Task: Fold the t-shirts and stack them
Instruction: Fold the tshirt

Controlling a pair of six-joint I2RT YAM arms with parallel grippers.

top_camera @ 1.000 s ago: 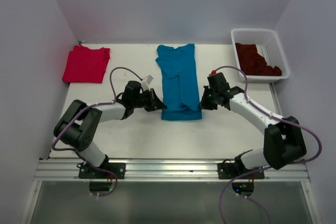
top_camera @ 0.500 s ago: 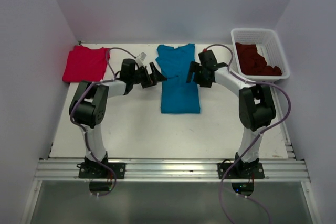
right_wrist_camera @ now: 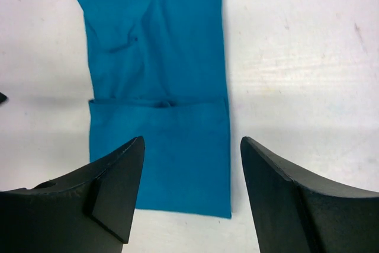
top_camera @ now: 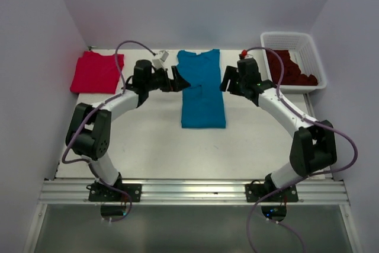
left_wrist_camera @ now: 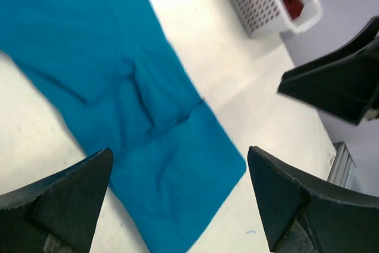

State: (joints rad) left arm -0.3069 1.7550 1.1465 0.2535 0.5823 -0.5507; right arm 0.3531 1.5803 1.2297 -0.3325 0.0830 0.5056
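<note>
A teal t-shirt [top_camera: 201, 90] lies flat mid-table as a long narrow strip with its near end doubled over. My left gripper [top_camera: 180, 81] hovers open at the strip's left edge. My right gripper [top_camera: 228, 81] hovers open at its right edge. Neither holds anything. In the left wrist view the teal t-shirt [left_wrist_camera: 136, 105] spreads below the open left gripper [left_wrist_camera: 180, 152]. The right wrist view shows the t-shirt's folded end [right_wrist_camera: 160, 146] under the open right gripper [right_wrist_camera: 192, 140]. A folded red t-shirt [top_camera: 96, 71] lies far left. Dark maroon t-shirts [top_camera: 290, 69] fill the basket.
A white lattice basket [top_camera: 310, 47] stands at the far right corner; it also shows in the left wrist view as the basket [left_wrist_camera: 254, 4]. Walls close in the table on the left, back and right.
Both grippers, shut at the teal shirt's near end a second ago, have moved toward the far side and opened. The shirt lies released and a little shorter.
</note>
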